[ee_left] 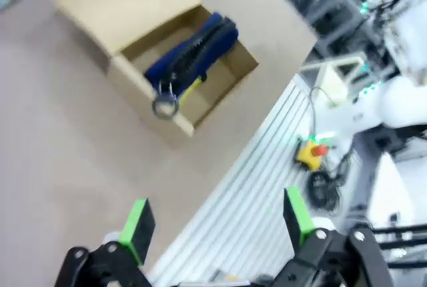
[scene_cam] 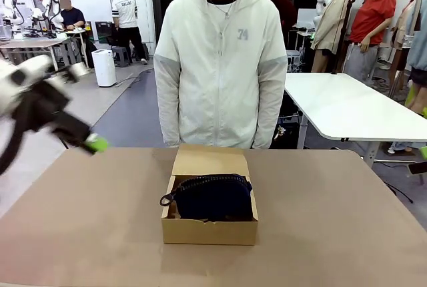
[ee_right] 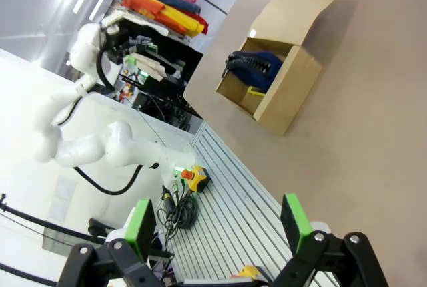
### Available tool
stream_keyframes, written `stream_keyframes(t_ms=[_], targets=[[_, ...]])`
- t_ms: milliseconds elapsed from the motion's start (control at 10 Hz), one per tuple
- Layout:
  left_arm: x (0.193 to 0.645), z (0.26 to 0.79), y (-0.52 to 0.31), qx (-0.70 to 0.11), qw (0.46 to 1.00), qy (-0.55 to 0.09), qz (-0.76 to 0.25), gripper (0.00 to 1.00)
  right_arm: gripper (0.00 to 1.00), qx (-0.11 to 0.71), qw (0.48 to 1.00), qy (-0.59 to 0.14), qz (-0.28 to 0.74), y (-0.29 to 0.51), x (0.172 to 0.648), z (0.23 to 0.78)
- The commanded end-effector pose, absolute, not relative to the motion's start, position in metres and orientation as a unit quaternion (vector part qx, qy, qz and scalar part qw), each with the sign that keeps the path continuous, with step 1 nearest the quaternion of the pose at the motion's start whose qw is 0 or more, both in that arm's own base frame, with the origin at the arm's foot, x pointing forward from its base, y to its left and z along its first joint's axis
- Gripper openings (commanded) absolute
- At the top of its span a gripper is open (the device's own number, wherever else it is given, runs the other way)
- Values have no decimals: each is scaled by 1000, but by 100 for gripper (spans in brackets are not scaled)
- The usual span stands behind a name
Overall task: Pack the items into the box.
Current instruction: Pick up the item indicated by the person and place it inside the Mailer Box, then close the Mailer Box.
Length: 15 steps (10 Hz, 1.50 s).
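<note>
The brown cardboard box (scene_cam: 209, 232) stands in the middle of the table, its flap lid (scene_cam: 210, 161) folded back toward the person. The navy zippered pouch (scene_cam: 213, 197) lies inside it, its loop hanging over the left wall. In the left wrist view a yellow utility knife (ee_left: 190, 89) peeks out beneath the pouch (ee_left: 195, 48) in the box (ee_left: 143, 83). My left gripper (scene_cam: 91, 142), blurred, hangs above the table's far left edge, well away from the box; its jaws (ee_left: 217, 223) stand open and empty. My right gripper (ee_right: 218, 223) is open and empty too, far from the box (ee_right: 287, 93).
A person in a white jacket (scene_cam: 220, 67) stands at the table's far side, just behind the box. A white table (scene_cam: 347, 107) stands at the back right. Off the table's near edge sit a ribbed metal base (ee_right: 233, 220) and a yellow emergency-stop button (ee_right: 193, 179).
</note>
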<state>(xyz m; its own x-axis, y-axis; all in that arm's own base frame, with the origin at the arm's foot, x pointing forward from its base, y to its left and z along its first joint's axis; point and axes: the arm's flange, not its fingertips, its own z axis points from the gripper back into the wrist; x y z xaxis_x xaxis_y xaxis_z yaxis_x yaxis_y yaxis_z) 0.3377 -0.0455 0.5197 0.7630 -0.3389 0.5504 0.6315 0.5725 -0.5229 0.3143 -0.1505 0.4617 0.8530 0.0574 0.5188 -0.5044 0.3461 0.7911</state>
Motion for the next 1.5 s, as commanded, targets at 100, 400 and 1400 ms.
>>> stream_keyframes(t_ms=[100, 400, 1400], targets=[[275, 487, 47, -514, 795, -314, -72, 100, 100, 543, 795, -201, 182, -152, 313, 465], [296, 509, 33, -459, 843, -237, -151, 100, 100, 543, 795, -201, 182, -152, 313, 465], [296, 509, 33, -459, 843, -237, -151, 100, 100, 543, 795, -201, 182, -152, 313, 465]])
